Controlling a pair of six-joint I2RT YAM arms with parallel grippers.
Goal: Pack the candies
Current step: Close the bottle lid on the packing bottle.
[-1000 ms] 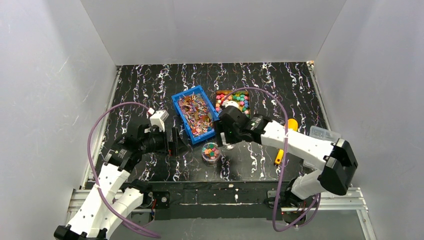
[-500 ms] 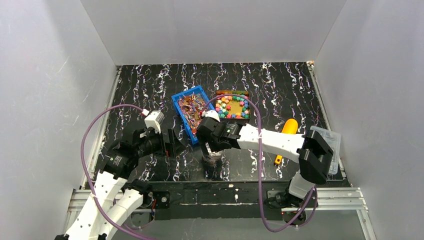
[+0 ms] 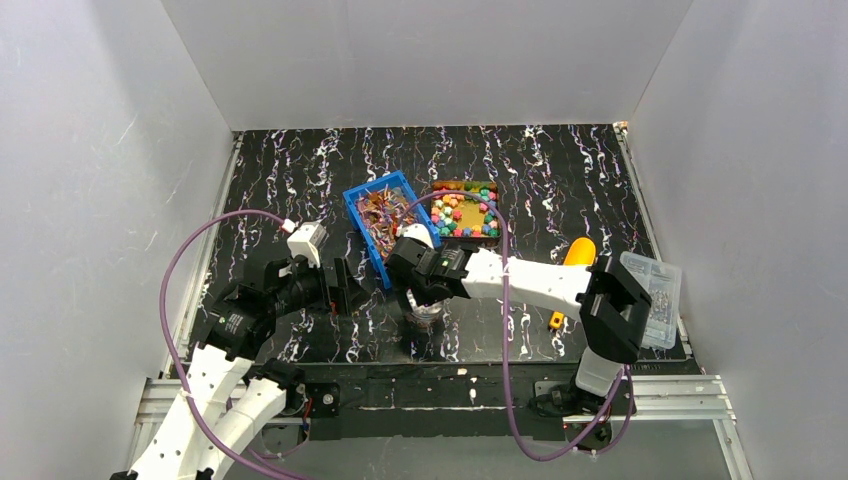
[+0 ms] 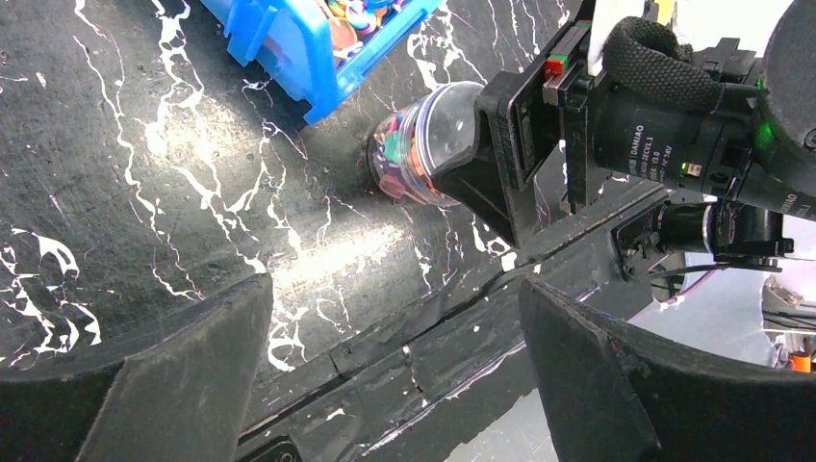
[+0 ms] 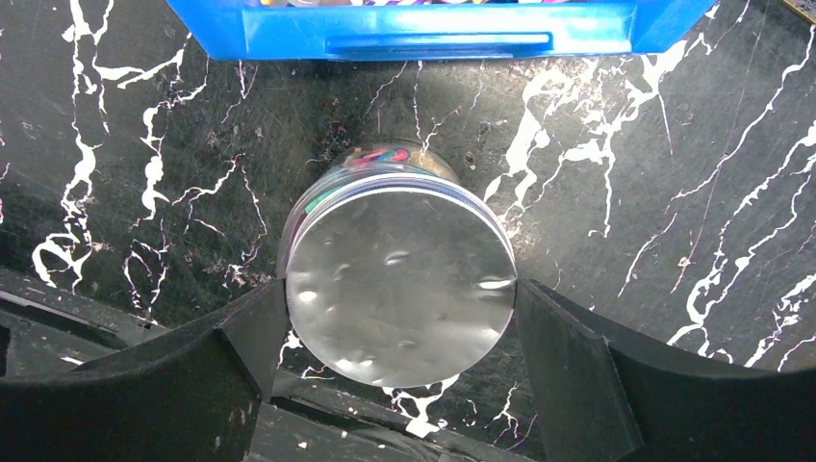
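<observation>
A small clear jar [image 3: 424, 316] holding candies [image 4: 396, 159] stands in front of the blue bin. More candies [image 3: 463, 211] lie in a brown tray behind. My right gripper [image 3: 421, 296] is directly over the jar, shut on a round clear lid [image 5: 399, 279]. Both fingers press the lid's edges, and the lid lies over the jar's mouth [image 5: 385, 159]. My left gripper [image 3: 345, 285] is open and empty, left of the jar and pointing at it; its fingers [image 4: 144, 385] are wide apart.
A blue bin [image 3: 385, 225] of mixed small items sits just behind the jar and shows in the right wrist view [image 5: 404, 38]. An orange-handled tool [image 3: 572, 265] and a clear plastic box [image 3: 655, 295] lie at the right. The table's front edge is close below the jar.
My right arm moved slightly left and down from beside the jar to over it, carrying the lid. The jar's candies no longer show from above. My left arm barely moved.
</observation>
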